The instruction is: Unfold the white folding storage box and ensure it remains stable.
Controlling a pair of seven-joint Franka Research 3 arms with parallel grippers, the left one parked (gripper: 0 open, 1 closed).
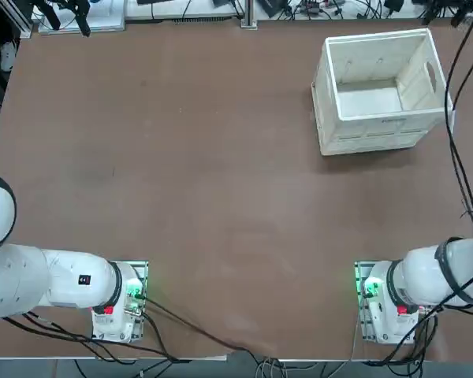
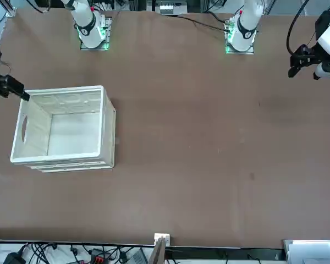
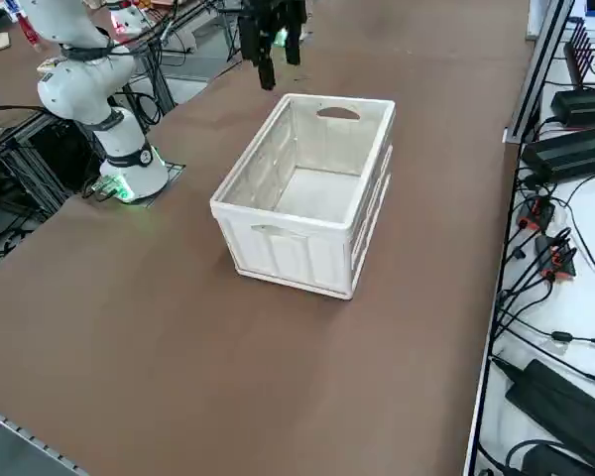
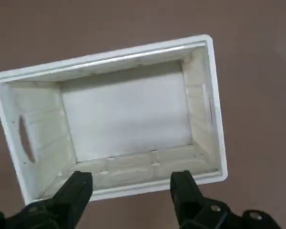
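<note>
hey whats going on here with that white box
The white box stands unfolded on the brown table, all four walls up and nothing inside. The right gripper hangs in the air above one long wall with its fingers apart, holding nothing and not touching the box. Judging by how it stands, the unfolding looks done, and the box seems to be keeping its shape on its own.

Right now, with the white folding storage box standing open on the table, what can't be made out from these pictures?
- Whether the white folding storage box's hinged walls are latched: no view shows the joints closely enough.
- The box's outer far long wall: hidden by the box itself in the right side view.
- The right gripper in the top view: out of frame except for its fingertips. The wrist view shows its fingers open above the box, touching nothing.
</note>
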